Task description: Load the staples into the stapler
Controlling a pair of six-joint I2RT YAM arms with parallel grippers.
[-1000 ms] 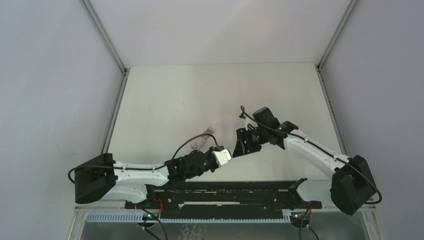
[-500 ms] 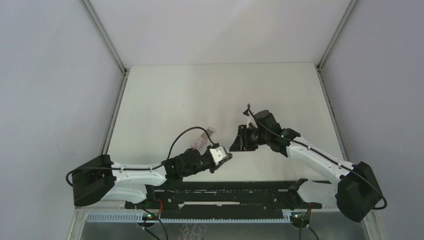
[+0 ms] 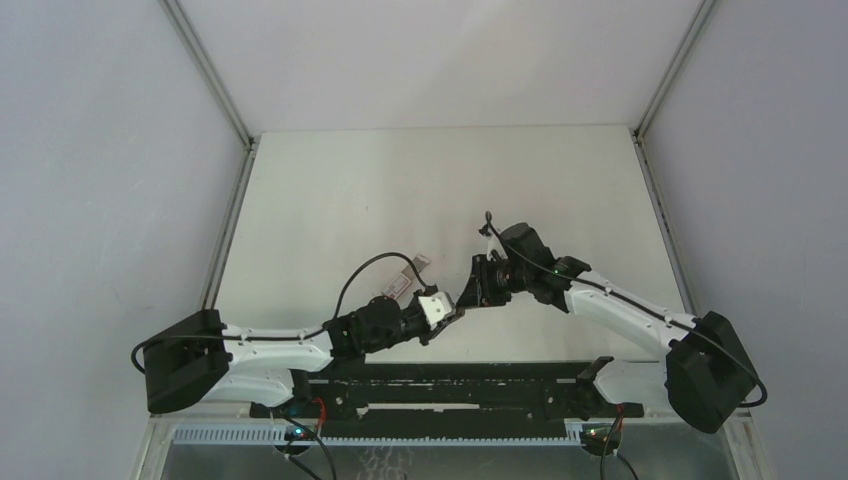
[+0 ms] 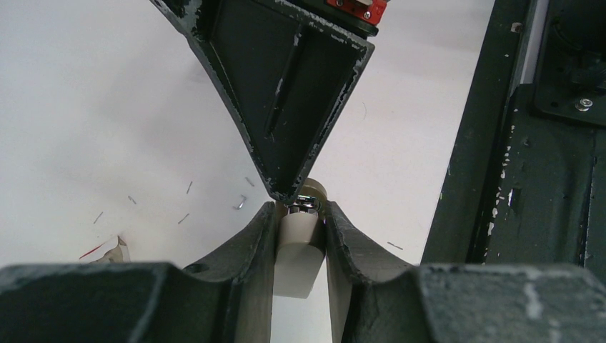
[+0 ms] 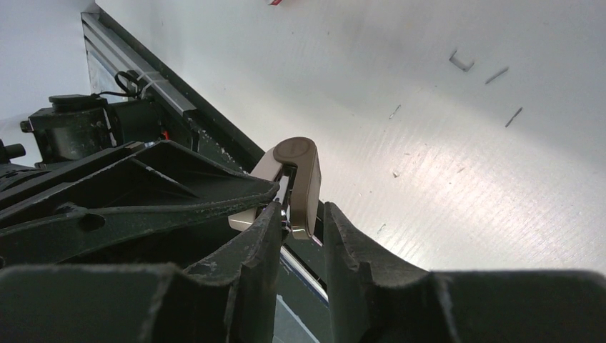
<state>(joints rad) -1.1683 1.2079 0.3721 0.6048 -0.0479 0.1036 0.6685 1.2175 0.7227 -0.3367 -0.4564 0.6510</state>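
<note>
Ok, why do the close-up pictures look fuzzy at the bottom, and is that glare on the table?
Left wrist view: its own fingers sit too near the lens and blur, while the stapler and loose staples look sharper. Right wrist view: same blurred foreground, plus a bright sheen on the table. Top view: soft, even light, no harsh shadows.

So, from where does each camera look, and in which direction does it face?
Top view: fixed above and behind the bases, facing down onto the table; the left arm and right arm show.
Left wrist view: on the left arm, facing along the left pincer, which holds the beige stapler; its fingers show.
Right wrist view: on the right arm, facing along the right pincer; its fingers show.
Shared: both wrist views show the stapler and loose staples on the table.
</note>
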